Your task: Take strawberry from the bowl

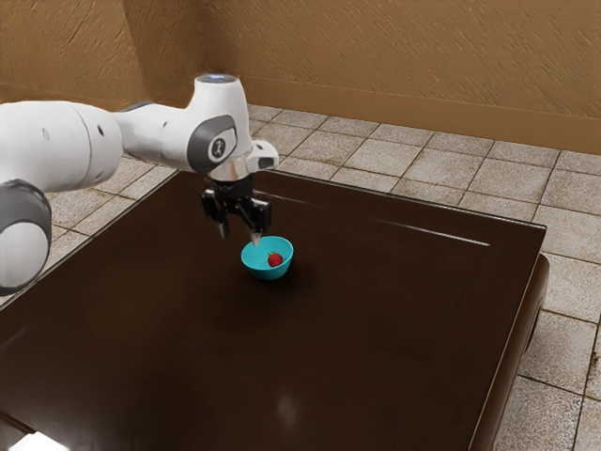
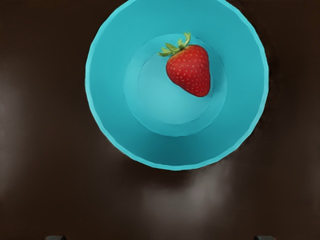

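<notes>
White and grey, the arm (image 1: 164,136) comes in from the exterior view's left, reaches out over the table (image 1: 376,329), and bends downward at the wrist. Its black gripper (image 1: 240,239) points down above the tabletop, just beside the bowl (image 2: 150,145) on the side nearer the exterior view's left. The two fingers stand well apart, with nothing between them, and one fingertip appears close to the bowl's rim; whether it overhangs the rim, I cannot tell.

The strawberry (image 2: 190,72) is inside the turquoise bowl, lying on its side at the bottom, off centre. It is bright red, broad at the shoulders and narrowing to a blunt, rounded tip, dotted with small pale seeds. A ragged cap of yellow-green leaves crowns the broad end, a few of them curling up and outward. The tip faces roughly toward the gripper's side of the bowl.
</notes>
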